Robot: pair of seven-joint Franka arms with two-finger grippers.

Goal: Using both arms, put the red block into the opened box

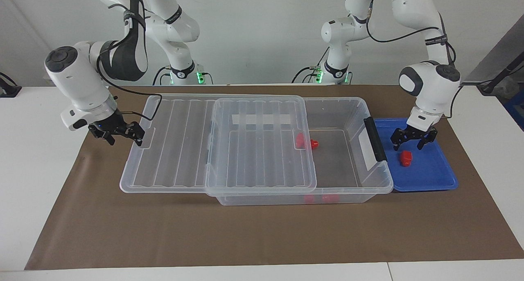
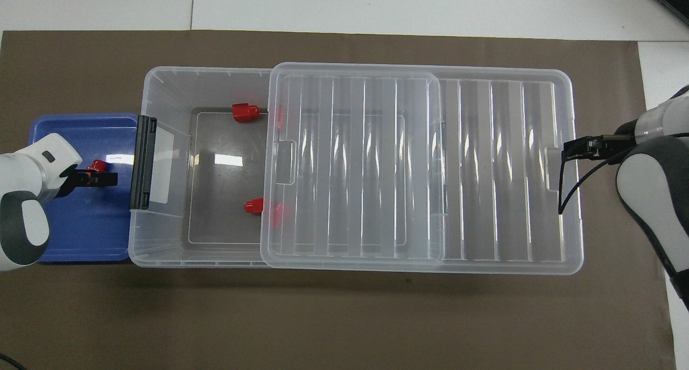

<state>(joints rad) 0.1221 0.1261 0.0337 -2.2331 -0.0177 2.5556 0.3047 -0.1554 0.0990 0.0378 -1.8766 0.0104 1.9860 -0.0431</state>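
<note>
- left gripper (image 1: 409, 144) is held open just above the red block (image 1: 405, 158) in the blue tray (image 1: 430, 178).
- right gripper (image 1: 123, 136) is spread open at the lid (image 1: 172, 150) edge.
- other red blocks (image 2: 245, 112) are seen in the box (image 1: 352, 109).

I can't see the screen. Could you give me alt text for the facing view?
A clear box sits on a brown mat, its lid slid partway off toward the right arm's end, red blocks inside. The right gripper is at the lid's end edge. The open left gripper hangs just above a red block in the blue tray.

2 high cameras, one looking straight down and one facing the arms, share the table (image 1: 61, 183).
</note>
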